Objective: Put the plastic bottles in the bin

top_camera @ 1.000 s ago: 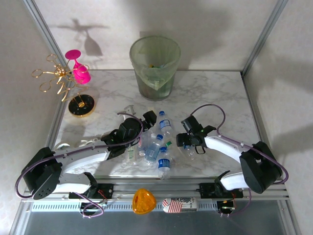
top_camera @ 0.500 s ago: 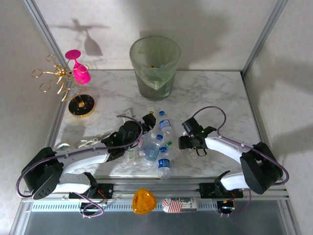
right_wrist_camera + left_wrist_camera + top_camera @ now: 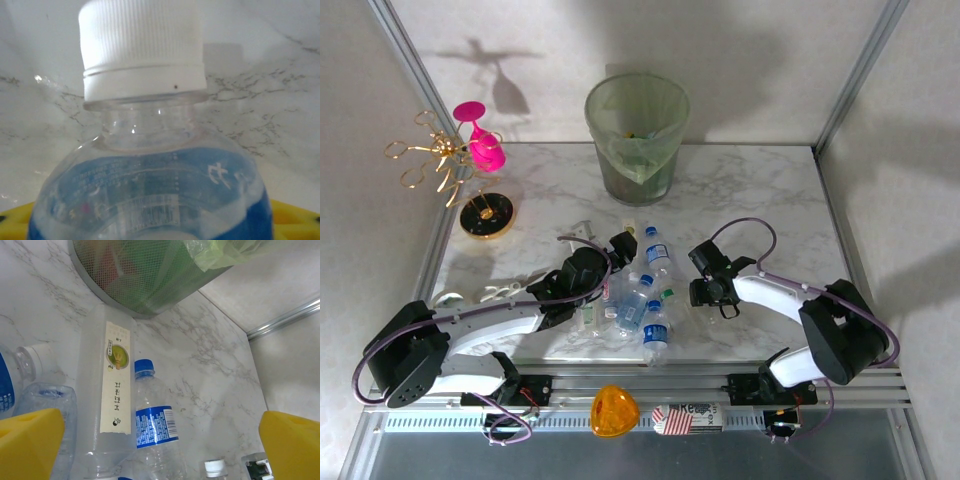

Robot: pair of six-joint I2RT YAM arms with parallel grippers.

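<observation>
Several plastic bottles (image 3: 638, 300) lie in a pile near the table's front middle, mostly clear with blue labels and caps. The bin (image 3: 638, 135) stands at the back centre, pale green with a liner bag. My left gripper (image 3: 624, 246) hovers open over the pile's far side; between its yellow pads (image 3: 30, 440) lie a clear blue-labelled bottle (image 3: 152, 425) and a pale bottle (image 3: 112, 390), with the bin's mesh wall (image 3: 145, 275) just beyond. My right gripper (image 3: 706, 294) is closing on a white-capped, blue-labelled bottle (image 3: 145, 150), right of the pile.
A gold rack (image 3: 440, 160) with a pink goblet (image 3: 480, 142) stands at the back left on a round base (image 3: 486, 215). An orange object (image 3: 614, 410) sits on the front rail. Metal frame posts (image 3: 855, 80) flank the table.
My right gripper's jaws have begun closing on the white-capped bottle and the wrist has turned slightly. The left arm has edged a little toward the pile and stays open.
</observation>
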